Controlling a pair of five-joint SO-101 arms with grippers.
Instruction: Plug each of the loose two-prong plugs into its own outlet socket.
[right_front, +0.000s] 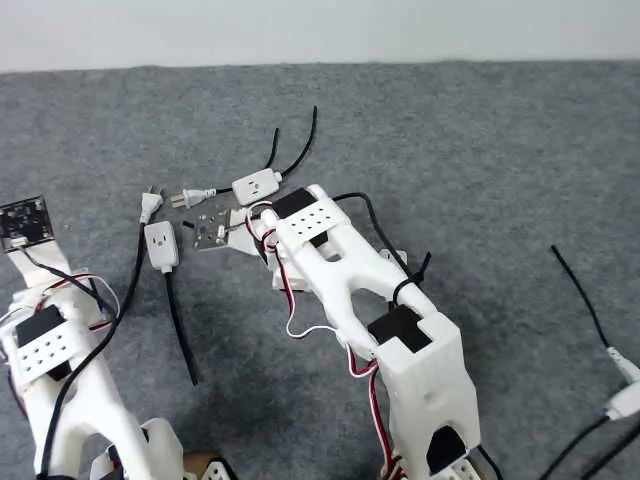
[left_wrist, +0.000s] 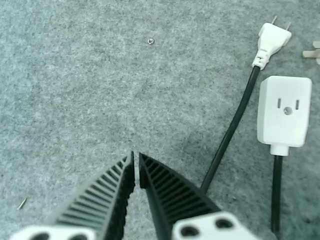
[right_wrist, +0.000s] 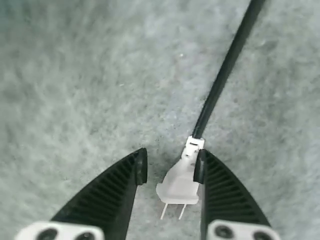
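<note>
Fingers (right_wrist: 120, 185) of R gripper (right_wrist: 171, 159) spread, straddling a white two-prong plug (right_wrist: 179, 187) lying flat on grey carpet (right_wrist: 75, 75); plug sits close against one finger, not pinched. L gripper (left_wrist: 136, 159) fingers all but pressed together, nothing btwn. Outlet socket (left_wrist: 285, 111) lies near L gripper, w/ second plug (left_wrist: 272, 37) just beside socket, not inserted.

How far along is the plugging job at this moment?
Nothing is plugged in yet: one plug lies loose beside a socket, and the far socket is bare too. In hand: the open right gripper straddles another plug, not yet clamped. The left gripper is shut, empty. At least three insertions remain.
</note>
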